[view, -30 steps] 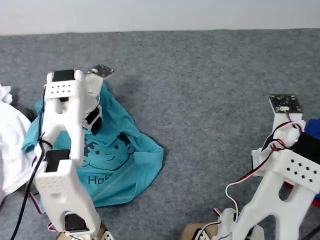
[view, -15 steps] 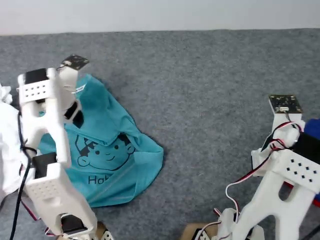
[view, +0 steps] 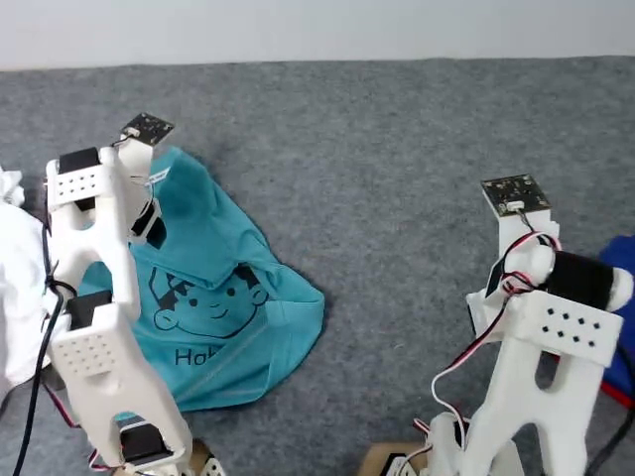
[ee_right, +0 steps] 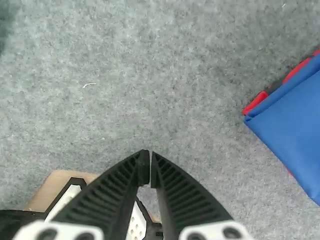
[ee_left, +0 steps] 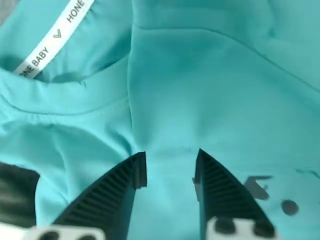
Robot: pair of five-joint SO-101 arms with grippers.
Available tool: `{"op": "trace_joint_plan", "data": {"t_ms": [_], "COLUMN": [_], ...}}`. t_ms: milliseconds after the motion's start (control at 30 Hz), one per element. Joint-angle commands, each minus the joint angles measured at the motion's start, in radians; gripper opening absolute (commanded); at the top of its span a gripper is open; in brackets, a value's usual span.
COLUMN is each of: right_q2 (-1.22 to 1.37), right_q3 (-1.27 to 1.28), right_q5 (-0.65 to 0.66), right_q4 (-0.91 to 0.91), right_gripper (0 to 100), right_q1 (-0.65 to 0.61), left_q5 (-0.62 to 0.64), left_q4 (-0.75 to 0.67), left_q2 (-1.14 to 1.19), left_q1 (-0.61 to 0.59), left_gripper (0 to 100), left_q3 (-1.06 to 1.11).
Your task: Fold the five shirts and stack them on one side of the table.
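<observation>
A teal shirt with a cartoon face lies crumpled on the grey carpet at the left. My left gripper hovers open just above its collar area, fingers apart over the teal cloth; the left arm stands over the shirt's left part. A white shirt lies at the left edge. My right gripper is shut and empty above bare carpet. A folded blue shirt with red under it lies at the right edge, beside the right arm.
Grey carpet covers the table, with open room in the middle and at the back. A pale wall runs along the far edge. The arm bases and a wooden board sit at the near edge.
The left arm swung left over the teal shirt. The right arm shifted left, away from the blue shirt.
</observation>
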Motion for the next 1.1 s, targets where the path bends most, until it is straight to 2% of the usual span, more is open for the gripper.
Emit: {"op": "trace_joint_plan", "data": {"t_ms": [0,167,567,1067], "right_q2": [-0.018,-0.018,-0.022,-0.022], "right_q3": [-0.009,-0.009,-0.009,-0.009], "right_q5": [0.005,0.005,0.005,0.005], "right_q4": [0.021,0.021,0.022,0.022], "right_gripper": [0.9,0.9,0.9,0.9], "right_q1": [-0.01,-0.01,-0.01,-0.01], "left_q5": [-0.003,-0.003,-0.003,0.032], "left_q4": [-0.052,-0.086,-0.077,0.057], "left_q2": [0.0,0.005,0.089,0.112], "left_q1": [-0.025,-0.055,-0.025,0.052], "left_gripper": [17,17,17,14], "left_q3": [-0.035,-0.035,-0.033,-0.099]}}
